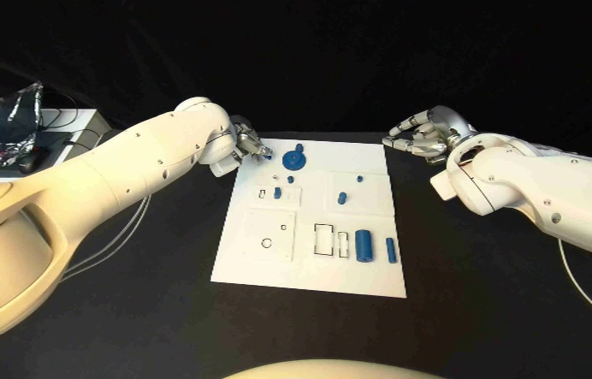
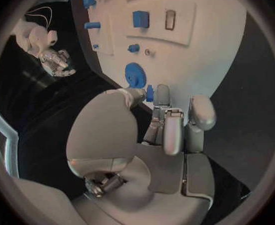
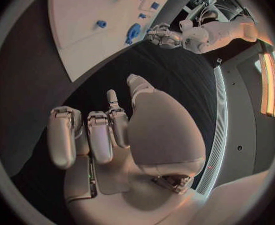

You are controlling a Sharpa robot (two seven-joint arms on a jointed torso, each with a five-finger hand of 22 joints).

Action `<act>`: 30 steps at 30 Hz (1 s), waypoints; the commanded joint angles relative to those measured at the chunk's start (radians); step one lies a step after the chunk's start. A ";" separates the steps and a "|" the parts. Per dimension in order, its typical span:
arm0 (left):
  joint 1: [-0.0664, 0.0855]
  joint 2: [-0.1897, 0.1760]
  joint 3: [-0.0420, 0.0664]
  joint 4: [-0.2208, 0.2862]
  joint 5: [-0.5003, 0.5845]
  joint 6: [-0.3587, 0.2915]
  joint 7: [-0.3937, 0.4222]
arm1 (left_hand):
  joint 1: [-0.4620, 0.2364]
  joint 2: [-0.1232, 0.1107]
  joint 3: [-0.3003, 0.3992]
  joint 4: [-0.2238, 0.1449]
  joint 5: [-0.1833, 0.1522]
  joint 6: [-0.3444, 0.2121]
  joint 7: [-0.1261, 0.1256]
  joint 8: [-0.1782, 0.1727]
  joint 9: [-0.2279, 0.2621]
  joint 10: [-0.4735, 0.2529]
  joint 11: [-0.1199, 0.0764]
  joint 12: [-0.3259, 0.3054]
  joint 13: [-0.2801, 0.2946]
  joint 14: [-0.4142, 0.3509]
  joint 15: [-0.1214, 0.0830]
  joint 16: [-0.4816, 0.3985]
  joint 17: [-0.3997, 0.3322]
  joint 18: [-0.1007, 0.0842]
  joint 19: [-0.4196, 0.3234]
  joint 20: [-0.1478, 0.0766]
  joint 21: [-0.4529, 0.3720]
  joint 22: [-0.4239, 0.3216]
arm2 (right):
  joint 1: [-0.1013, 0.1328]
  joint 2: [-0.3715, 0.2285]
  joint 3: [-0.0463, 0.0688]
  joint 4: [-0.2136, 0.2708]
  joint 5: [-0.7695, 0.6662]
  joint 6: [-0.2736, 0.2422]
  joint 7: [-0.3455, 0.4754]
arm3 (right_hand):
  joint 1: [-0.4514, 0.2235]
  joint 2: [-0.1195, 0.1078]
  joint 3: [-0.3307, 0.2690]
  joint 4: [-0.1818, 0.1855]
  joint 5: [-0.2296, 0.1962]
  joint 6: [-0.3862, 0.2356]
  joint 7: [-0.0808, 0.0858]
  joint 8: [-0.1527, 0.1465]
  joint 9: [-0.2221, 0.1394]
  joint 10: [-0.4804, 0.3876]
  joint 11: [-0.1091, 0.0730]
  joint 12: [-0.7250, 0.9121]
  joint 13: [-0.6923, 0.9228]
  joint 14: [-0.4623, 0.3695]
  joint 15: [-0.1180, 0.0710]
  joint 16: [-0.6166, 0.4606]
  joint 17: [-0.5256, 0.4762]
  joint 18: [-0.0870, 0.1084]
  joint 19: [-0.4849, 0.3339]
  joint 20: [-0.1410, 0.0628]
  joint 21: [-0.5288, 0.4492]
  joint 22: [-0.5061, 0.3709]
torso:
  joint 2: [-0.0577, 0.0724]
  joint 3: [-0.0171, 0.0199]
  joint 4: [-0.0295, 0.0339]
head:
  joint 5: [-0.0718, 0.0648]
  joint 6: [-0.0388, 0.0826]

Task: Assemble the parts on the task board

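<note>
The white task board (image 1: 370, 281) lies mid-table with several blue parts on it. A round blue gear (image 1: 295, 158) sits near its far edge. Small blue pieces (image 1: 343, 198) stand mid-board, and a blue cylinder (image 1: 365, 245) and a slim bar (image 1: 390, 250) lie nearer me. My left hand (image 1: 245, 146) hovers at the board's far left corner. It pinches a small blue peg (image 2: 149, 92) between thumb and finger, right beside the gear (image 2: 135, 75). My right hand (image 1: 426, 135) hangs over the black table off the far right corner, fingers loosely bent, holding nothing.
A grey box (image 1: 74, 127) and a foil bag (image 1: 19, 109) sit at the table's far left, with cables (image 1: 123, 225) trailing under my left arm. The board has an empty round recess (image 1: 268, 242) and an empty rectangular one (image 1: 323, 239).
</note>
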 commanded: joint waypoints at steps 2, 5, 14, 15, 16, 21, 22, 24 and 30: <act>-0.001 -0.031 0.001 0.068 0.028 -0.044 0.014 | -0.007 -0.009 0.129 -0.117 0.003 0.004 -0.008 0.014 0.030 0.016 -0.004 0.007 -0.002 0.036 -0.008 0.004 0.063 -0.005 0.006 -0.003 0.006 0.004 | 0.000 -0.003 0.001 -0.001 -0.008 0.004 0.012 | -0.011 0.000 0.008 0.000 0.003 -0.008 0.002 0.007 0.001 -0.002 -0.001 0.000 0.118 0.083 -0.007 -0.006 0.155 0.014 0.044 -0.009 -0.005 0.163 | -0.001 -0.0007 0.0019 | 0.000 -0.002; -0.003 -0.058 0.001 0.124 0.030 -0.057 0.009 | -0.010 -0.012 0.136 -0.120 0.003 0.005 -0.009 0.016 0.030 0.019 -0.005 0.007 -0.002 0.037 -0.009 0.005 0.065 -0.005 0.008 -0.003 0.007 0.007 | 0.000 -0.005 0.001 -0.001 -0.008 0.003 0.012 | -0.011 0.000 0.008 0.000 0.003 -0.008 0.002 0.007 0.001 -0.002 -0.001 0.000 0.118 0.083 -0.007 -0.006 0.155 0.014 0.044 -0.009 -0.005 0.163 | -0.002 -0.0009 0.0032 | 0.001 -0.004; -0.043 -0.161 -0.002 0.309 0.010 -0.142 0.014 | -0.035 -0.034 0.163 -0.138 0.000 0.018 -0.017 0.022 0.025 0.047 -0.013 0.020 0.000 0.043 -0.015 0.008 0.074 -0.009 0.023 -0.008 0.019 0.024 | 0.000 -0.010 0.000 -0.003 -0.014 0.000 0.016 | -0.011 0.000 0.008 0.000 0.003 -0.008 0.002 0.007 0.001 -0.002 -0.001 0.000 0.118 0.083 -0.007 -0.006 0.155 0.014 0.044 -0.009 -0.005 0.163 | -0.012 -0.0031 0.0116 | 0.001 -0.010; -0.048 -0.172 -0.002 0.326 0.005 -0.154 0.016 | -0.036 -0.035 0.164 -0.139 0.000 0.019 -0.017 0.022 0.025 0.048 -0.013 0.021 0.000 0.044 -0.015 0.009 0.075 -0.009 0.025 -0.008 0.020 0.026 | 0.000 -0.011 0.000 -0.004 -0.016 0.000 0.017 | -0.011 0.000 0.008 0.000 0.003 -0.008 0.002 0.007 0.001 -0.002 -0.001 0.000 0.118 0.083 -0.007 -0.006 0.155 0.014 0.044 -0.009 -0.005 0.163 | -0.013 -0.0034 0.0126 | 0.000 -0.011; -0.053 -0.181 -0.003 0.340 0.002 -0.162 0.017 | -0.038 -0.038 0.165 -0.141 0.000 0.021 -0.018 0.022 0.024 0.051 -0.014 0.022 0.000 0.045 -0.016 0.009 0.077 -0.010 0.027 -0.009 0.021 0.028 | 0.000 -0.011 0.000 -0.004 -0.016 -0.001 0.017 | -0.011 0.000 0.008 0.000 0.003 -0.008 0.002 0.007 0.001 -0.002 -0.001 0.000 0.118 0.083 -0.007 -0.006 0.155 0.014 0.044 -0.009 -0.005 0.163 | -0.015 -0.0039 0.0140 | -0.001 -0.013; -0.083 -0.226 -0.005 0.407 -0.019 -0.221 0.026 | -0.047 -0.047 0.174 -0.146 0.000 0.031 -0.023 0.022 0.018 0.069 -0.019 0.033 0.014 0.050 -0.021 0.013 0.086 -0.013 0.038 -0.012 0.029 0.042 | 0.000 -0.011 0.000 -0.007 -0.024 -0.001 0.018 | -0.012 0.000 0.009 0.000 0.003 -0.009 0.002 0.008 0.002 -0.003 -0.002 -0.001 0.118 0.082 -0.007 -0.006 0.155 0.014 0.044 -0.009 -0.005 0.163 | -0.021 -0.0056 0.0199 | -0.003 -0.019; -0.090 -0.233 -0.006 0.417 -0.024 -0.233 0.028 | -0.049 -0.047 0.175 -0.147 0.000 0.033 -0.024 0.022 0.017 0.073 -0.019 0.035 0.017 0.050 -0.021 0.013 0.088 -0.013 0.040 -0.013 0.031 0.044 | 0.000 -0.011 0.000 -0.008 -0.028 -0.002 0.018 | -0.012 0.000 0.009 0.000 0.003 -0.009 0.002 0.008 0.002 -0.003 -0.002 -0.001 0.118 0.082 -0.007 -0.006 0.155 0.014 0.044 -0.009 -0.005 0.163 | -0.022 -0.0060 0.0212 | -0.003 -0.020; -0.106 -0.245 -0.006 0.435 -0.031 -0.253 0.031 | -0.054 -0.050 0.179 -0.148 0.000 0.040 -0.026 0.022 0.013 0.086 -0.022 0.044 0.030 0.053 -0.024 0.016 0.094 -0.015 0.047 -0.015 0.035 0.051 | 0.000 -0.010 0.000 -0.008 -0.032 -0.002 0.019 | -0.012 0.000 0.009 0.000 0.003 -0.009 0.002 0.008 0.002 -0.003 -0.002 -0.001 0.118 0.082 -0.007 -0.006 0.155 0.014 0.044 -0.009 -0.005 0.163 | -0.023 -0.0065 0.0230 | -0.004 -0.022; -0.137 -0.255 -0.007 0.459 -0.046 -0.287 0.036 | -0.062 -0.053 0.184 -0.149 0.000 0.050 -0.031 0.024 0.009 0.100 -0.026 0.050 0.040 0.057 -0.028 0.018 0.100 -0.017 0.054 -0.018 0.040 0.059 | 0.000 -0.009 0.000 -0.010 -0.038 -0.002 0.021 | -0.013 0.000 0.009 0.001 0.004 -0.010 0.002 0.009 0.003 -0.002 -0.002 -0.001 0.118 0.082 -0.007 -0.006 0.155 0.014 0.044 -0.009 -0.006 0.163 | -0.025 -0.0091 0.0247 | -0.005 -0.029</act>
